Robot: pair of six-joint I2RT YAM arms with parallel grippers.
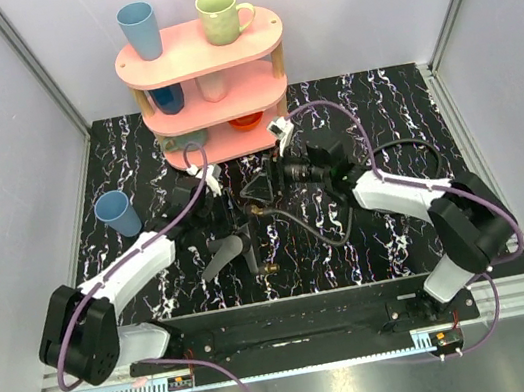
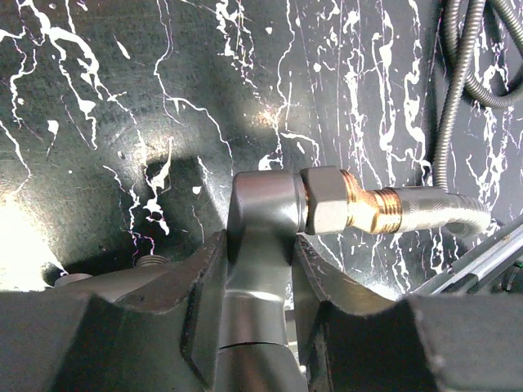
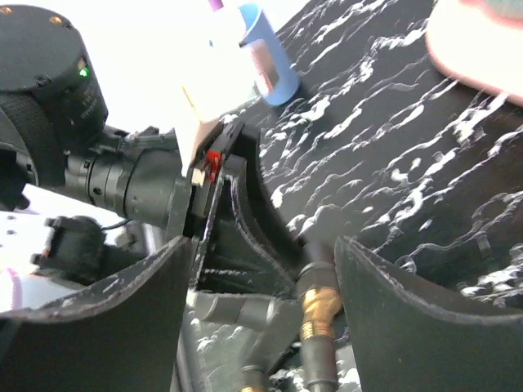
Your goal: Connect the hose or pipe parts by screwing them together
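The left end effector (image 2: 257, 245) is clamped tight on the neck of the nozzle (image 2: 261, 204), one finger on each side of it. The nozzle is a smooth dark-grey metallic piece whose rounded head stands just past the fingertips. From the side of that head a grey hex nut and a brass connector (image 2: 372, 208) run straight into the end of the hose (image 2: 445, 211), and the threads show as gold ridges. In this close view the hose looks ribbed and steel-grey rather than black. The right end effector (image 3: 265, 245) stands wide open and holds nothing. Its two dark fingers straddle the brass fitting and the hose end with clear space on both sides (the same joint, seen from the other side). From above, both end effectors meet over the middle of the black, white-veined bench (image 1: 383, 134). The nozzle's grey cone (image 1: 222, 257) points toward the near edge below the left one. The hose (image 1: 319, 232) loops away to the right and back, and the nozzle's other brass end (image 1: 270, 269) lies on the bench near the front. Farther out, a blue cup (image 1: 119, 213) stands at the left of the bench. A pink three-tier shelf (image 1: 201, 49) at the back carries another blue cup (image 1: 138, 30) and a green mug (image 1: 222, 15) on top.
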